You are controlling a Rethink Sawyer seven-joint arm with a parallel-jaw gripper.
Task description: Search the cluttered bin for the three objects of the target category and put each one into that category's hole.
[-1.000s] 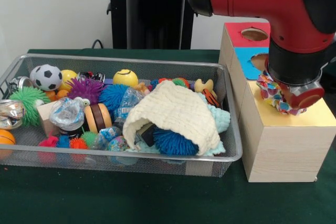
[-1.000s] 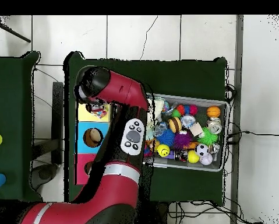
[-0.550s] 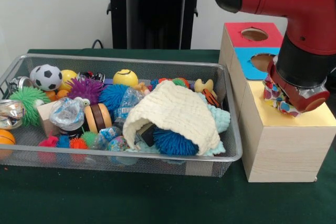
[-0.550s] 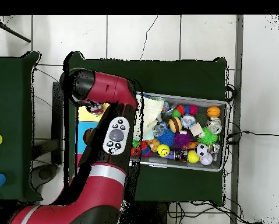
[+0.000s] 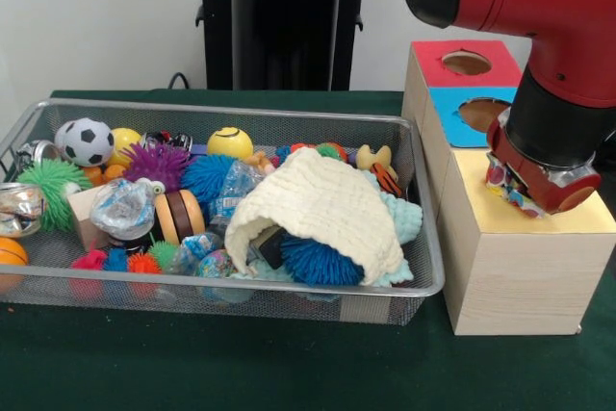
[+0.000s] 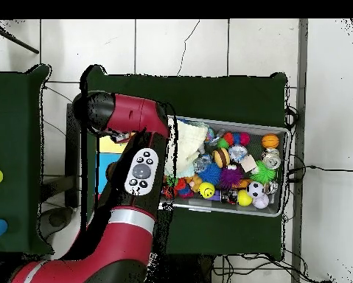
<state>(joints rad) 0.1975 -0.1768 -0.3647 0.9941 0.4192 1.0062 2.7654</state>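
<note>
My gripper (image 5: pixel 525 194) hangs just above the yellow end (image 5: pixel 587 220) of the wooden box and is shut on a patterned multicoloured cloth (image 5: pixel 501 178). Only a small edge of that cloth peeks out at the gripper's left side. In the overhead view a scrap of the cloth (image 6: pixel 121 136) shows under the arm's wrist, over the yellow section (image 6: pixel 111 146). The blue section's hole (image 5: pixel 481 113) and the red section's hole (image 5: pixel 467 63) lie farther back. A cream knitted cloth (image 5: pixel 322 204) and a pale blue cloth (image 5: pixel 406 218) lie at the bin's right end.
The wire bin (image 5: pixel 289 288) stands left of the box, packed with spiky balls, a soccer ball (image 5: pixel 87 141), a yellow smiley ball (image 5: pixel 230 142), crinkly wrappers and a wooden block. From above, my arm covers most of the box (image 6: pixel 103 168) and the bin's (image 6: pixel 284 171) near end.
The arm has swung farther over the box's yellow end and sunk slightly. Much less of the patterned cloth shows below the gripper than a second ago.
</note>
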